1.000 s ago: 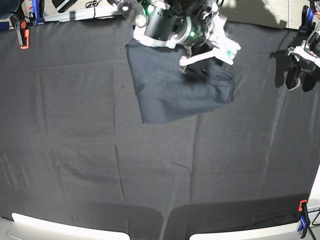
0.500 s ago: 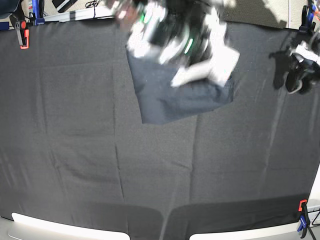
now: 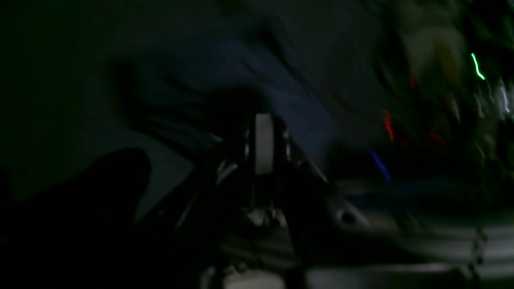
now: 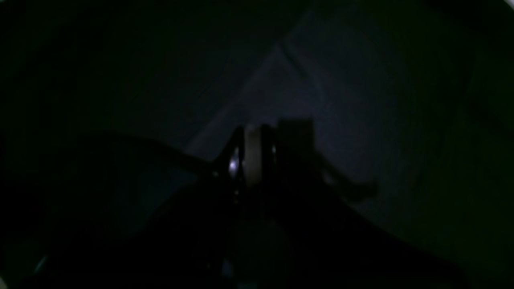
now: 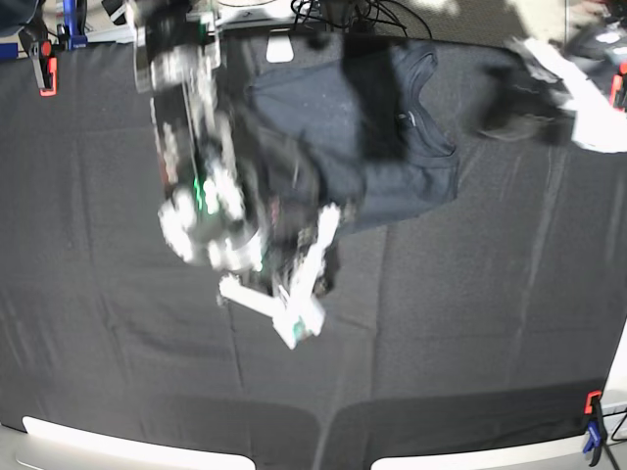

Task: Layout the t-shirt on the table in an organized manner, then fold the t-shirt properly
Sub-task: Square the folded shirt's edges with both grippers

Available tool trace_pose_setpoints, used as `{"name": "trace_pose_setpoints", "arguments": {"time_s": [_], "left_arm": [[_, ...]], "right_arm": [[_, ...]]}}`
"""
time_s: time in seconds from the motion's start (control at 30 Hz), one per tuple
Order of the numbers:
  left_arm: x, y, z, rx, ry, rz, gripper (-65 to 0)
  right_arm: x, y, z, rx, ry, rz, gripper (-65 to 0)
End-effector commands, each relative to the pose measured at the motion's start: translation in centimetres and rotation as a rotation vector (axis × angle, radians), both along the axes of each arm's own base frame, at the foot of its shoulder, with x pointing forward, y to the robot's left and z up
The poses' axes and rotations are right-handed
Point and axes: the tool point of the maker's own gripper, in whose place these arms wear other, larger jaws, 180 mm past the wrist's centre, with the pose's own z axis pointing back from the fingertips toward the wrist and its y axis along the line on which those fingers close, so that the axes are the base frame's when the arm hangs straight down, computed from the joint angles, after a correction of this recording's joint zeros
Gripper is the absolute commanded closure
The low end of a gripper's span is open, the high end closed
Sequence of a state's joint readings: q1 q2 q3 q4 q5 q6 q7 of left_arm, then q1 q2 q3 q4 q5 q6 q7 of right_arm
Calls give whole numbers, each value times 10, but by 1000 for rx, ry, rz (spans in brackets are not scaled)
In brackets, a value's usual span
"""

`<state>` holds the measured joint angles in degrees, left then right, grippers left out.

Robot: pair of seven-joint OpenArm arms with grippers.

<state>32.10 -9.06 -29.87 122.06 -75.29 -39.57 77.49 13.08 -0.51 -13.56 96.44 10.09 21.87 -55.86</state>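
Note:
The dark t-shirt [image 5: 411, 166] lies folded near the table's [image 5: 118, 372] far edge, its collar toward the upper right. My right gripper [image 5: 297, 328] hangs over bare black cloth just below the shirt's lower left corner, its white fingers together and nothing seen between them. At the far right my left gripper [image 5: 502, 124] is blurred and sits beside the shirt's right edge. In the left wrist view the left gripper [image 3: 263, 120] is shut in front of dim bluish fabric [image 3: 281, 92]. The right wrist view shows the right gripper [image 4: 252, 132] shut over dark fabric [image 4: 321, 100].
An orange clamp [image 5: 44, 69] holds the cloth at the far left corner. An orange and blue clamp [image 5: 593, 421] holds the near right corner. Cables [image 5: 343, 12] lie past the far edge. A pale table rim [image 5: 118, 441] runs along the front.
The right arm has swung from over the shirt's top down to the cloth below its left corner, uncovering the collar. The left arm has shifted at the far right. Both grippers have closed.

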Motion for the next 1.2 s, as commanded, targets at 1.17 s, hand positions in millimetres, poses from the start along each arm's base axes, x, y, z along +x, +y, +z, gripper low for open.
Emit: {"name": "trace_pose_setpoints", "arguments": {"time_s": [1.17], "left_arm": [[62,-30,-129,174,109,-24,0]], "right_arm": [[-15,-28,-77,-160,269,153,0]]}}
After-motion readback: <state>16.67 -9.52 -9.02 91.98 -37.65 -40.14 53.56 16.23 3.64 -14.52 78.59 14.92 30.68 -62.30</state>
